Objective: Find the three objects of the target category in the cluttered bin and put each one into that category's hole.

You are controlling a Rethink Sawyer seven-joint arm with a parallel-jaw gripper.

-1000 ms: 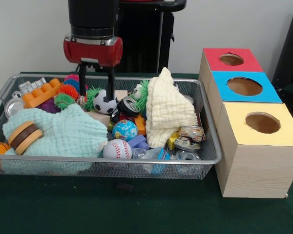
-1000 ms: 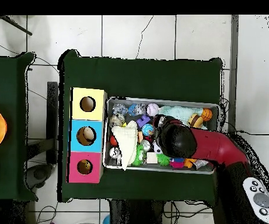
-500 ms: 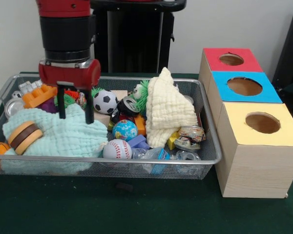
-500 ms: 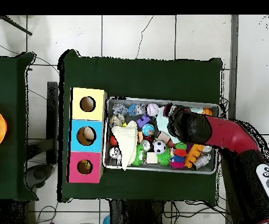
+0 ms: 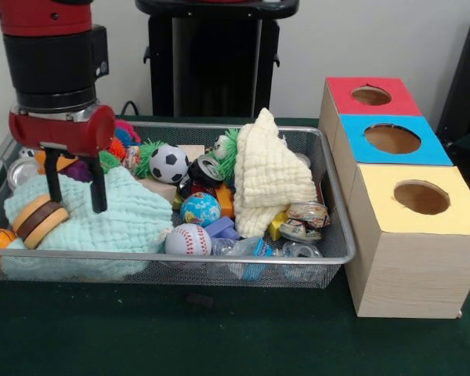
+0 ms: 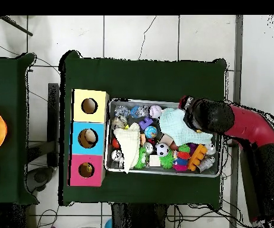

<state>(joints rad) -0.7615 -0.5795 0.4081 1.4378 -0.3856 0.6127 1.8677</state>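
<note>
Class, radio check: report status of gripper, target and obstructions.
Gripper open, empty, over mint cloth. Balls, e.g. soccer ball, in bin. Cloth covers clutter.

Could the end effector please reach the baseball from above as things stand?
Probably yes: the baseball lies uncovered at the basket's front edge, nothing on top. The open end effector hangs over the green cloth beside it.
</note>
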